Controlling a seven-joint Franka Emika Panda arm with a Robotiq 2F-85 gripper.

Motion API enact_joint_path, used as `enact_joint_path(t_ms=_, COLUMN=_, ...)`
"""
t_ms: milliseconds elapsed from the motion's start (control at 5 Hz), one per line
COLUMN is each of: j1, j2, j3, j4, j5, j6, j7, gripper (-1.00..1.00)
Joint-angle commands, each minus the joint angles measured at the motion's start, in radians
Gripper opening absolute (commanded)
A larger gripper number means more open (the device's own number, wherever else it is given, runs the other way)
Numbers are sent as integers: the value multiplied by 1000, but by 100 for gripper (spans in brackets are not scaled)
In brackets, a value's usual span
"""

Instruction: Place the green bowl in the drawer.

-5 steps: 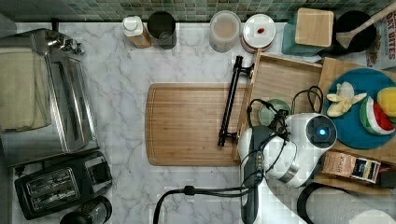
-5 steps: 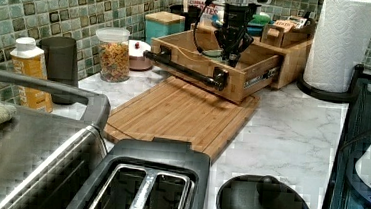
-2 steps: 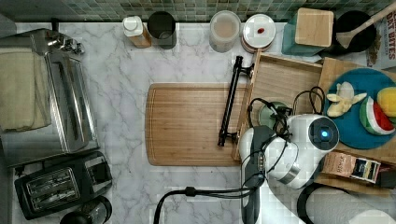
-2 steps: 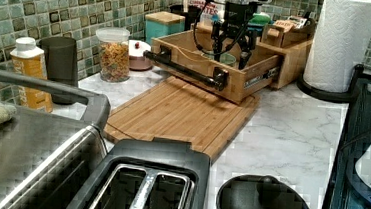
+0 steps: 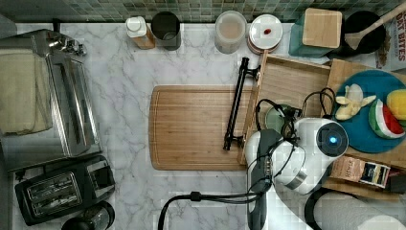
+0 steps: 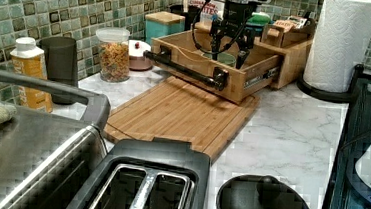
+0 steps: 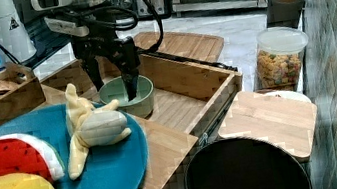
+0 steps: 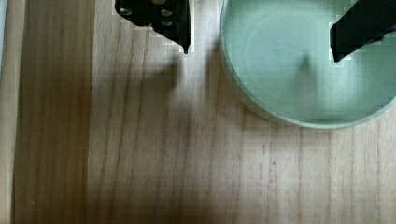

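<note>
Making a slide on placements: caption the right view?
Open gripper straddling the rim of the green bowl, which sits in the drawer.

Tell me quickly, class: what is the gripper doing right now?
Gripper: open, fingers straddling the rim of the green bowl, which sits in the drawer.

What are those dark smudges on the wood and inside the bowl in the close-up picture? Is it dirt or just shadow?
Just shadow: in the wrist view each black finger of the open gripper casts a soft dark streak, one on the drawer floor, one inside the green bowl. In the right view the bowl's inside looks clean, and the wood has a mild sheen from overhead light.
</note>
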Motion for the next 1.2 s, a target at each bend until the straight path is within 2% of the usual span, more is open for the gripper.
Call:
enact_joint_path(t_ms=200, j1=-11, j2=-51, j3=0, j4=-11, j5=16, j6=-8, j7=-36, gripper=100)
enact_joint_path(t_ms=600, j1=-10, j2=-52, j3=-1, j4=-11, j5=16, j6=-9, j7=-36, gripper=100)
enact_joint_path(t_ms=800, j1=13, j2=-51, j3=-25, j4=-11, j5=22, j6=-9, j7=-40, gripper=100)
enact_joint_path(t_ms=1200, j1=-1, j2=-51, j3=-11, j4=-11, j5=18, j6=-9, j7=-38, gripper=100)
